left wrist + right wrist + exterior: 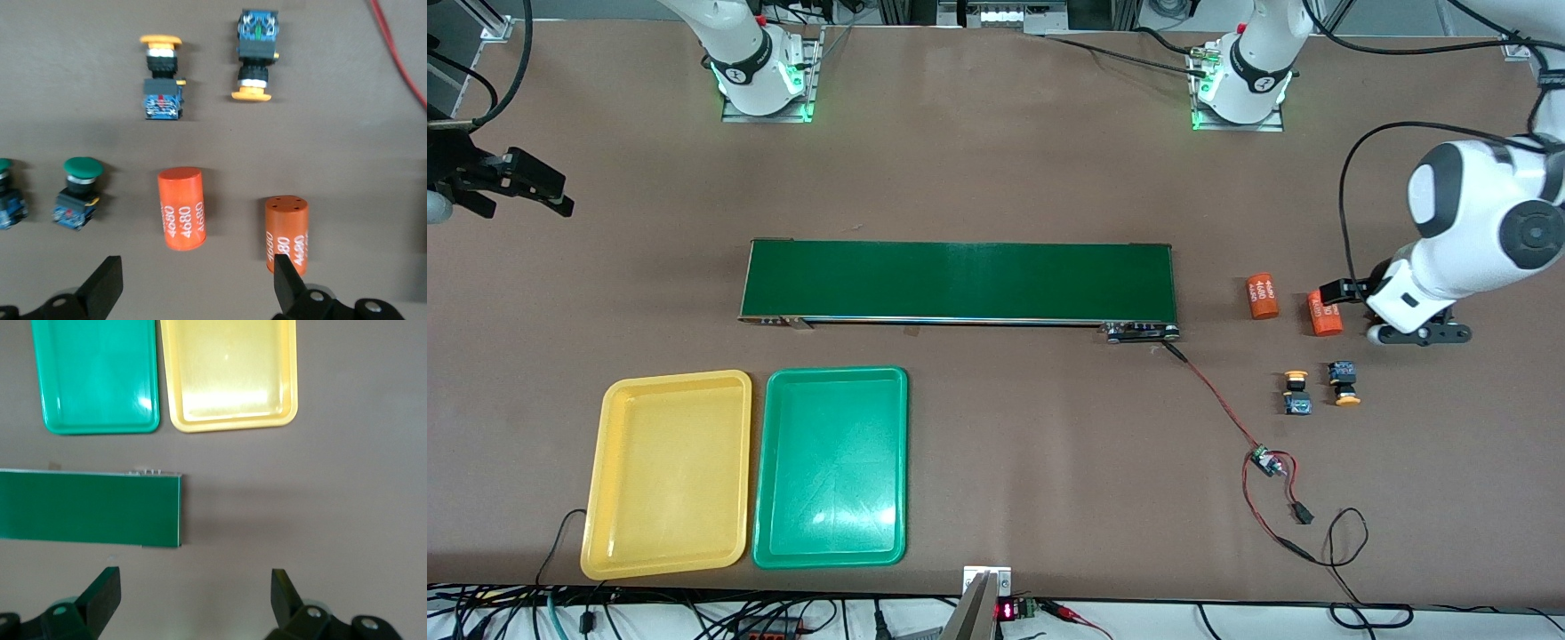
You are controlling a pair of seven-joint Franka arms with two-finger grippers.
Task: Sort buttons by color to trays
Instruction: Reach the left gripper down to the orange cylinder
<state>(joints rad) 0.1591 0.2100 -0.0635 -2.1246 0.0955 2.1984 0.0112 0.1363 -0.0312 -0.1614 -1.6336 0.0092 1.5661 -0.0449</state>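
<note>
1. Yellow tray (667, 473) and green tray (831, 467): side by side, just apart, nearest the front camera, toward the right arm's end of the table; both hold nothing.
2. Two yellow-capped buttons (1297, 392) (1343, 383): lying on their sides on the table (996, 160) toward the left arm's end, just beside each other, caps pointing opposite ways.
3. Conveyor belt (959, 281): dark green, farther from the front camera than the trays, mid-table.
4. Two orange cylinders (1262, 295) (1325, 313): printed "4680", farther from the front camera than the yellow-capped buttons.
5. Two green-capped buttons (79, 192) (7, 195): seen only in the left wrist view, beside the cylinders; one is cut by the frame edge.
6. Left gripper (193, 283): over the cylinders, fingers spread apart, holding nothing.
7. Right gripper (193, 593): over bare table near the belt's end, fingers spread apart, holding nothing.
</note>
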